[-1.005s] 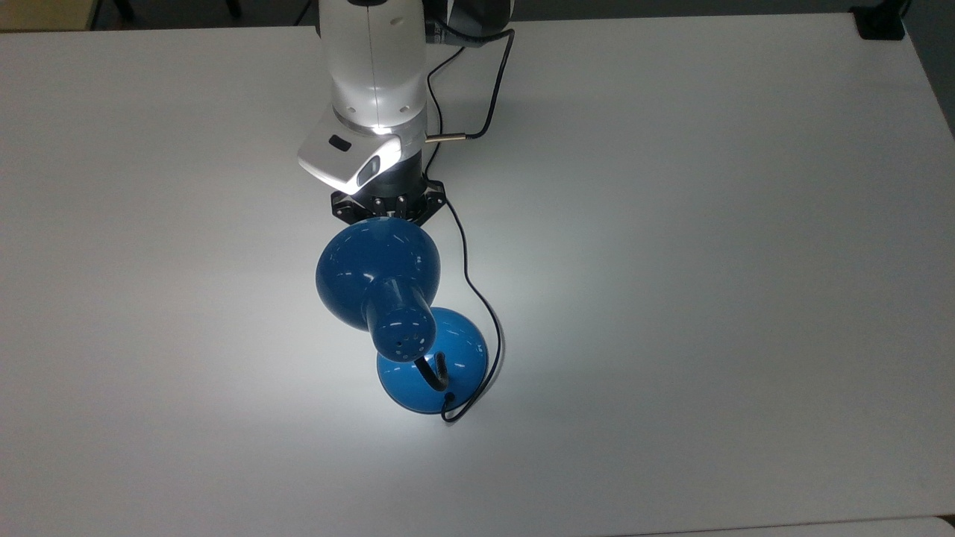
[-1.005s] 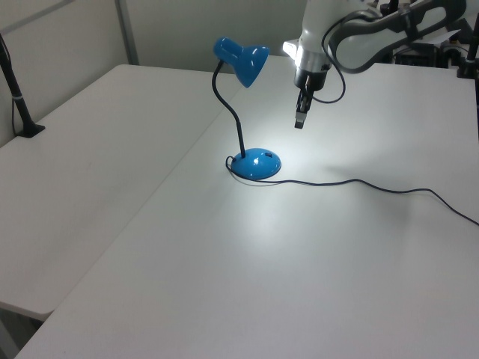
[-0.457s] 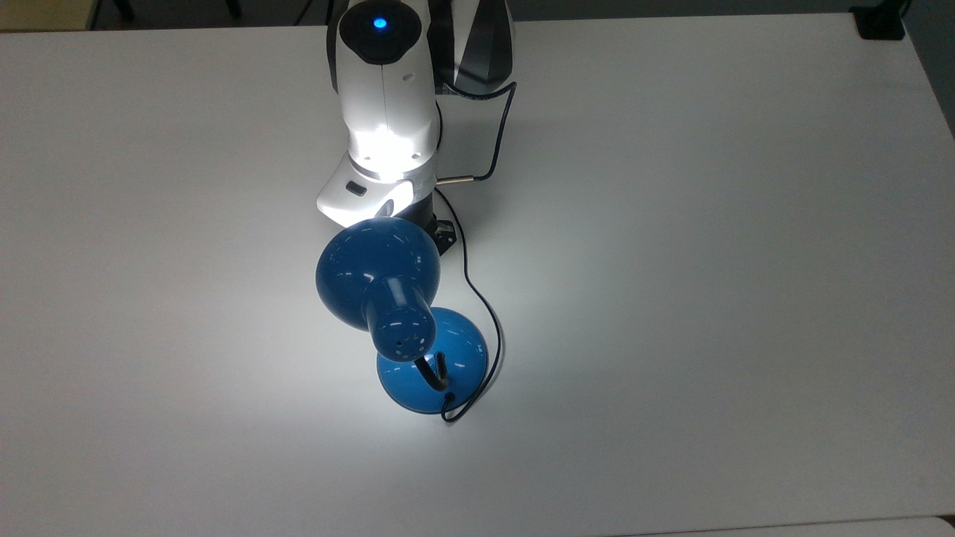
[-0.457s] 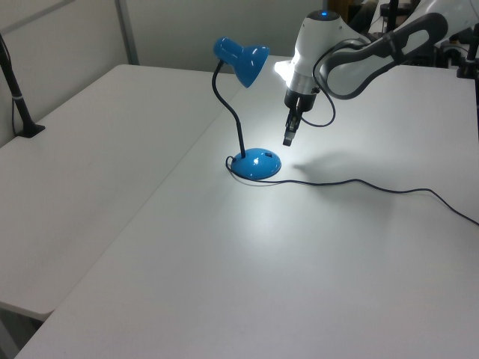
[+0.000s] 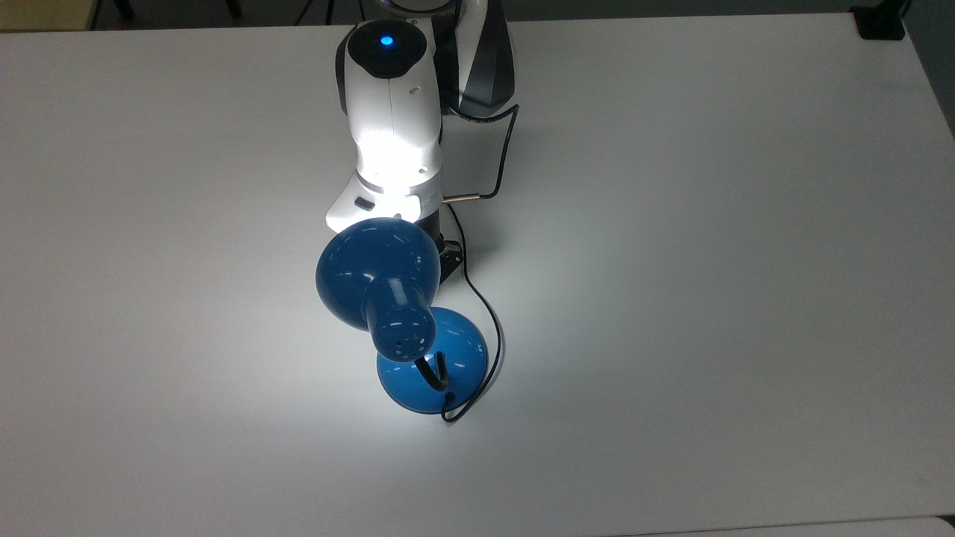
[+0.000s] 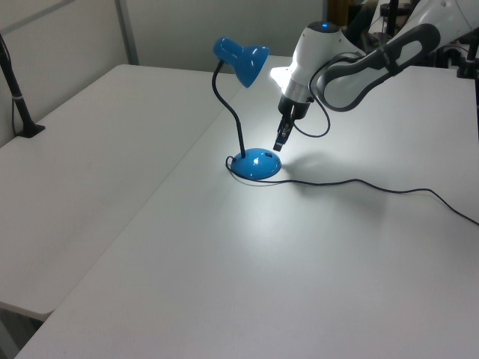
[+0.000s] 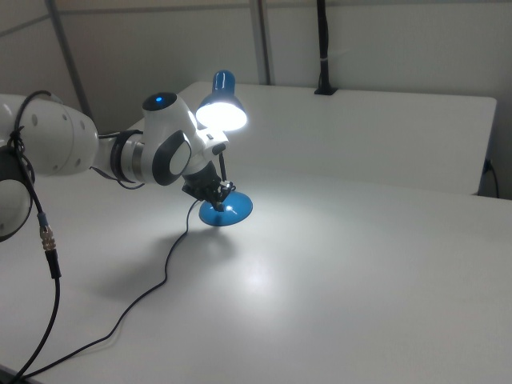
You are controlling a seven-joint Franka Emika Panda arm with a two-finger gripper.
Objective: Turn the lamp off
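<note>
The table (image 6: 224, 284) was big and white, with the lamp (image 6: 254, 163) lit near its middle. The gripper (image 6: 278, 141) hung just above the round base, and its fingers were shut together. An off-centre poke could've skidded the base or snagged the cord (image 6: 374, 185).

The lamp (image 6: 241, 105) stands mid-table (image 6: 224, 284), shade overhanging its base, bent neck beside; the gripper (image 6: 278, 143) hangs just off the base's far side under the shade, cord (image 6: 374, 185) trailing across toward the left view's right edge
</note>
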